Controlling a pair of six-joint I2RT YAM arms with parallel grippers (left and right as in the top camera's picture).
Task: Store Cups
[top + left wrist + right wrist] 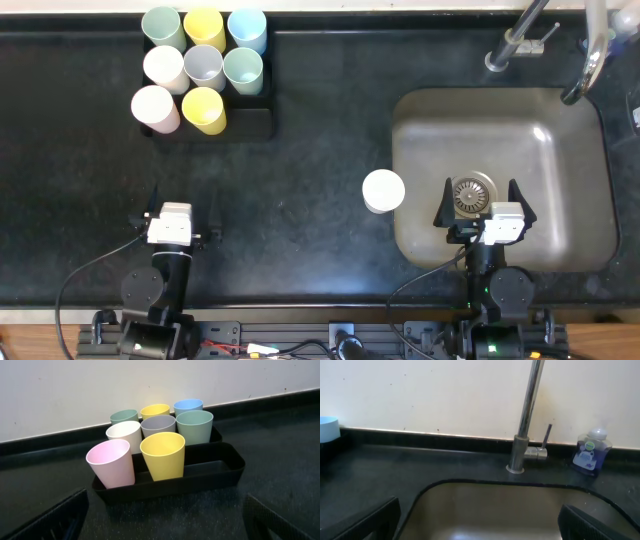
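A black tray (255, 122) (227, 467) at the back left holds several upright cups, among them a pink cup (155, 108) (112, 464) and a yellow cup (204, 109) (163, 455) in its front row. One slot at the tray's front right is free. A lone white cup (383, 190) stands on the counter just left of the sink (560, 110). My left gripper (183, 212) (162, 512) is open near the front edge, well short of the tray. My right gripper (484, 203) (479, 516) is open over the sink's front part.
A steel faucet (520, 35) (526, 420) rises behind the sink, with a soap bottle (591, 451) to its right. The dark counter (310, 150) stretches between tray and sink.
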